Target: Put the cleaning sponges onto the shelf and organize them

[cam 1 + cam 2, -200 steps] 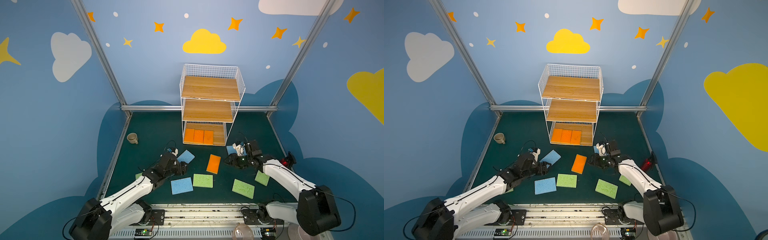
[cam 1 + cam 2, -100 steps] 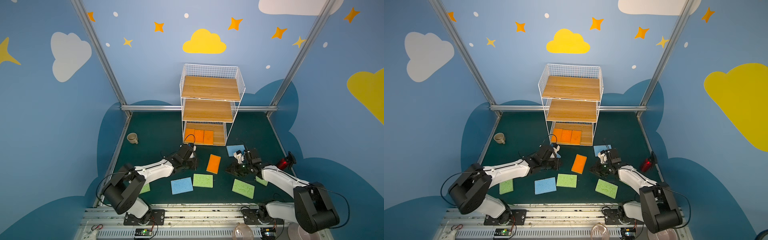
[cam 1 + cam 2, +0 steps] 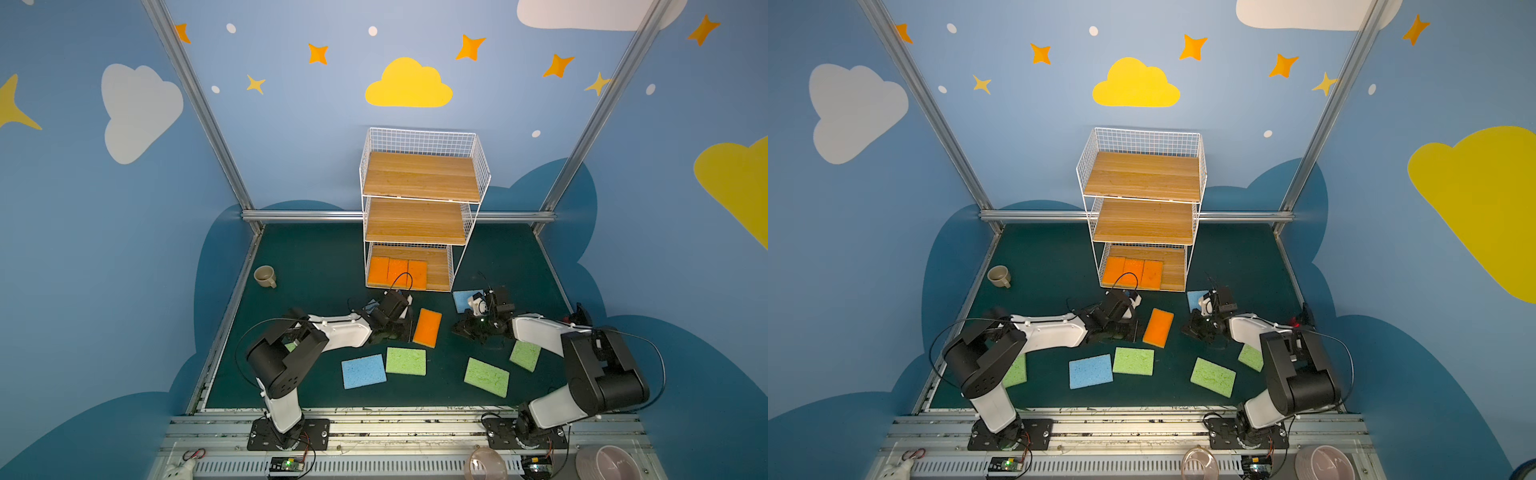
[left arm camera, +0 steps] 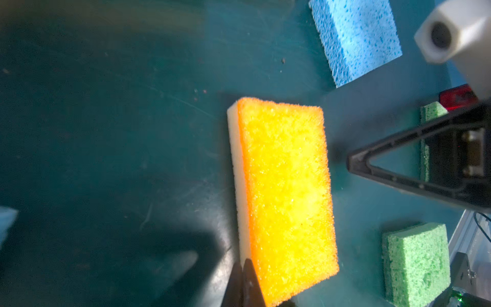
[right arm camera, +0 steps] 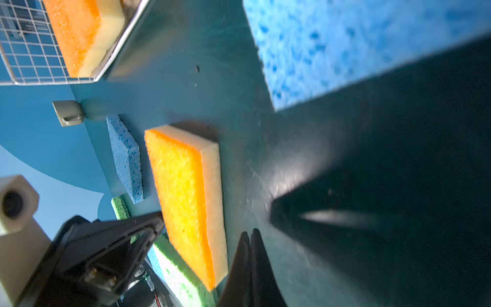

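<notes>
Orange sponge [image 3: 428,327] lies on the worktop [image 3: 324,266], long axis about 12-to-6 toward the shelf [image 3: 415,222]. The left tool [image 4: 243,271], pinched shut and empty, sits just beside its 9 o'clock edge; the right tool [image 5: 249,239], also shut, stands farther off at 3.

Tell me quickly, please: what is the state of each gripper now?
Left gripper: closed, empty, tips beside the flat rectangular orange sponge.
Right gripper: closed, holding nothing.

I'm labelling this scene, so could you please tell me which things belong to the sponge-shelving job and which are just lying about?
Job: shelf; shelved orange sponges; loose orange sponge; blue sponges; green sponges.
Lying about: mug; pink bowl; clear cup.
</notes>
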Available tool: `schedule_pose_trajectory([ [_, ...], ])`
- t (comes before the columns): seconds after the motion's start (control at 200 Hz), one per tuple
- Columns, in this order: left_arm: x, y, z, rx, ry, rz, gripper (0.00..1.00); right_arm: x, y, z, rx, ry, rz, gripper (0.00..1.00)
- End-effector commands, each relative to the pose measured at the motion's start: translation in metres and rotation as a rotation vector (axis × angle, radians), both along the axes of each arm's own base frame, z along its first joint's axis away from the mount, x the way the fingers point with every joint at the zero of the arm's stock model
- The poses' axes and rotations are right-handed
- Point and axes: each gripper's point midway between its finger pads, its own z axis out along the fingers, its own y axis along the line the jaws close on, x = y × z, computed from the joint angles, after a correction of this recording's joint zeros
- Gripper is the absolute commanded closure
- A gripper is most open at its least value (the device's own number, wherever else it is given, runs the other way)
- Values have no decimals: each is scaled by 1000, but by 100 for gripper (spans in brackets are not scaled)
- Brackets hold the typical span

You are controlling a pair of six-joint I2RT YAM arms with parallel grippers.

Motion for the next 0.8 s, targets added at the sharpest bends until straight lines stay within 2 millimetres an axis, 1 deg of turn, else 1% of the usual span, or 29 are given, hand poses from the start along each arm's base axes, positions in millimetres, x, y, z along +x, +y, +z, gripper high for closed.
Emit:
schedule_pose_trajectory([
  [0.0,-4,-6,-3,-23,12,-4,97,21,8,4,1,-34,-2,100],
  [0.21,-12,-23,-1,-37,14,-35,97,36,22,2,20,-35,14,100],
  [0.405,-30,-43,-2,-50,23,-70,97,47,34,3,31,-32,34,100],
  [0.501,-31,-49,-4,-55,29,-73,97,50,35,6,31,-37,38,100],
  [0.586,-31,-55,-3,-71,33,-78,97,51,35,12,25,-50,42,100],
  [0.661,-32,-56,-1,-73,31,-80,97,51,32,21,7,-65,45,100],
  [0.756,-29,-48,5,-57,6,-67,97,50,24,37,-22,-94,40,100],
  [0.796,-28,-45,10,-49,-9,-62,95,48,20,44,-34,-105,34,95],
])
